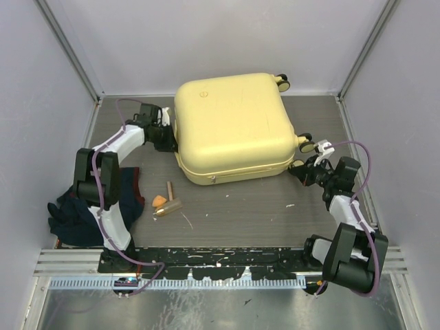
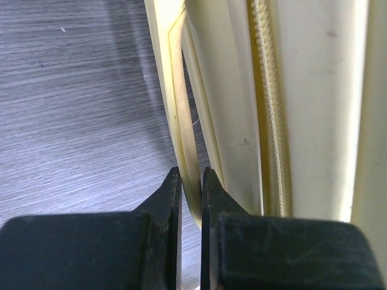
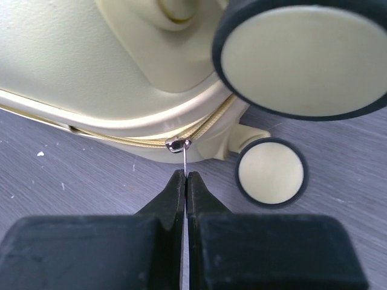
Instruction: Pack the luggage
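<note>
Pale-yellow, smooth and round-cornered, your luggage [image 1: 234, 127] lies flat on the grey grained bench [image 1: 240, 213], left pincer [image 2: 192, 176] clamped on its thin side strip [image 2: 181, 121], right pincer [image 3: 185, 176] pinching its metal zipper pull [image 3: 179, 145].

The luggage [image 1: 230, 124] has a smooth, hard plastic shell with a faint sheen, and its zip pull [image 3: 179, 145] is thin bright metal. The table [image 1: 240, 206] looks matt and grained like grey wood; the cloth [image 1: 69, 216] is soft, dark fabric.
</note>
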Robot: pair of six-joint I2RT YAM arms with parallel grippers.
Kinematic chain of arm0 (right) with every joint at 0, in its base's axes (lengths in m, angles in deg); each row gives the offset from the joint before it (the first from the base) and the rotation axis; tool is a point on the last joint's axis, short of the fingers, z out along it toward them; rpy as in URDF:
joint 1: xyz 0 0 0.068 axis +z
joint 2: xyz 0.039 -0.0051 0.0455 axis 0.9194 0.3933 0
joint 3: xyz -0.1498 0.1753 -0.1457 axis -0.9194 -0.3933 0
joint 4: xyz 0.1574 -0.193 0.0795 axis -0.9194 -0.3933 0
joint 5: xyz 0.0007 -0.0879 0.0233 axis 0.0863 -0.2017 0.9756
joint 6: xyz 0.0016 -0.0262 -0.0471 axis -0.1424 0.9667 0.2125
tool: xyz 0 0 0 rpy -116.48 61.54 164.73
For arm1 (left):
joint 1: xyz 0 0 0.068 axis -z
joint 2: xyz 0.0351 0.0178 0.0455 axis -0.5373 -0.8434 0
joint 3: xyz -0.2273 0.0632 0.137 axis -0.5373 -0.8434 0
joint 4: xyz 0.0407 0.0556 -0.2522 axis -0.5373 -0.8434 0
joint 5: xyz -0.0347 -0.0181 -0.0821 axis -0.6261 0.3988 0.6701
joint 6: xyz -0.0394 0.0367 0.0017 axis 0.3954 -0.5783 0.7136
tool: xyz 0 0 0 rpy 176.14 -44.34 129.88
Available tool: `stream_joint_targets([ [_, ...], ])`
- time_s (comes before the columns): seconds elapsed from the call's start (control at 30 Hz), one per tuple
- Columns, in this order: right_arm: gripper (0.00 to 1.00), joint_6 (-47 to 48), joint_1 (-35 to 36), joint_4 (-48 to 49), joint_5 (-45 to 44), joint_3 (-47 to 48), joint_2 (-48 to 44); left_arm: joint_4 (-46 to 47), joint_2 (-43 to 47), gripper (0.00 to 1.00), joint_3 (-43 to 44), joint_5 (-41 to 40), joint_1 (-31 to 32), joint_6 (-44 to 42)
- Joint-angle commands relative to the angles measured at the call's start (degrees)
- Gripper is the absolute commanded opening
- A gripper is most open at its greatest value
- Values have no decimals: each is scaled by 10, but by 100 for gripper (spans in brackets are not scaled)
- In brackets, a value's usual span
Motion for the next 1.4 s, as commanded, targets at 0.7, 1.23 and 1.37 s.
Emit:
stream_joint_targets([
  [0.7, 1, 73, -60, 251, 129, 221, 318, -108, -154, 0, 204, -39, -71, -277],
  [1.23, 1, 35, 35, 253, 163, 398, 497, -157, -245, 0, 327, -16, -65, -337],
  [1.37, 1, -10, 62, 257, 170, 409, 501, -162, -251, 3, 355, 19, -68, -321],
])
